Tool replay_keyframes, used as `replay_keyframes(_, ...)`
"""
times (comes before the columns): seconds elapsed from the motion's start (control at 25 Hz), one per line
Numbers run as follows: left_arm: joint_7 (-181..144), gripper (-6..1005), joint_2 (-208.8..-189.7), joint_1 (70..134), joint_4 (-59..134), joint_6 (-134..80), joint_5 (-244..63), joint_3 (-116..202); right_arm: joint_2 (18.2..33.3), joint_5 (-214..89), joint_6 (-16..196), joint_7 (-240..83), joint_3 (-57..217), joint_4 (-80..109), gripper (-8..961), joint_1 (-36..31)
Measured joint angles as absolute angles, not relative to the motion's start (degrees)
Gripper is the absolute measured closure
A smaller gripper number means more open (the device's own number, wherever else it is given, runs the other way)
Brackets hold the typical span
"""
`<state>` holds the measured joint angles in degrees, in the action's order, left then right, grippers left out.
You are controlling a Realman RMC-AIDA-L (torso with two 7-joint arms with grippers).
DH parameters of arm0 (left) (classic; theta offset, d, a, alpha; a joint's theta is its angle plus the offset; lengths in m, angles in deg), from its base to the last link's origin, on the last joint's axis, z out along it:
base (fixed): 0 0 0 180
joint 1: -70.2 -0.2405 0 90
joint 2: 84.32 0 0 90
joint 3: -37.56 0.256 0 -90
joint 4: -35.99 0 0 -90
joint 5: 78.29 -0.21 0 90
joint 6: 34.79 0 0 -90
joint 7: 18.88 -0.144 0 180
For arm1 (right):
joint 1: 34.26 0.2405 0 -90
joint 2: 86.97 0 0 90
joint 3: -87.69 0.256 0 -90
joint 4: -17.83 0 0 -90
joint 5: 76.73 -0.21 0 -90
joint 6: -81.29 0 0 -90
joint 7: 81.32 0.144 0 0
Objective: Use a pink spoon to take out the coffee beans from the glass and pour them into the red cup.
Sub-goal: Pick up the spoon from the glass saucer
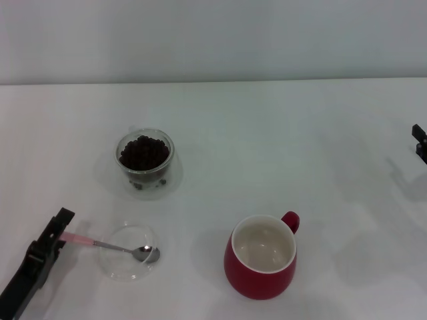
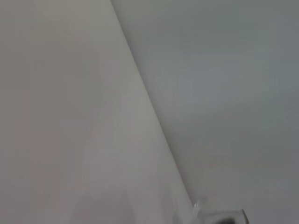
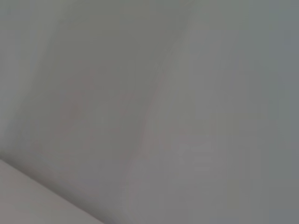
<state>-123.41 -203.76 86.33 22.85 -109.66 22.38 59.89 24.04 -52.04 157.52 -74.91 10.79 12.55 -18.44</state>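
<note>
The pink spoon (image 1: 107,245) lies with its metal bowl in a flat clear glass dish (image 1: 128,259) and its pink handle sticking out to the left. My left gripper (image 1: 55,235) is at the front left, right at the end of the handle. The glass (image 1: 145,160) stands behind the dish, heaped with dark coffee beans (image 1: 143,152). The red cup (image 1: 261,257) stands at the front, right of centre, with a white inside, no beans showing in it and its handle at the back right. My right gripper (image 1: 419,142) only shows as a black tip at the far right edge.
The white table (image 1: 267,147) runs back to a pale wall. Both wrist views show only blurred pale surfaces, apart from a bit of the glass at the bottom edge of the left one.
</note>
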Motion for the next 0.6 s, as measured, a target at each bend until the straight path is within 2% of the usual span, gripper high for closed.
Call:
replay_keyframes(0.4,-125.95,227,-203.81,86.39,22.57,-111.57,19.14,59.43,24.05,-51.76,156.95,-74.91,10.79,12.46,376,-18.44)
replay_keyframes(0.6,-126.87,259,-203.83,86.19,22.53,-112.83,19.11,59.45,24.41,-51.86,156.89,-75.18,10.79,12.53,376,-18.53)
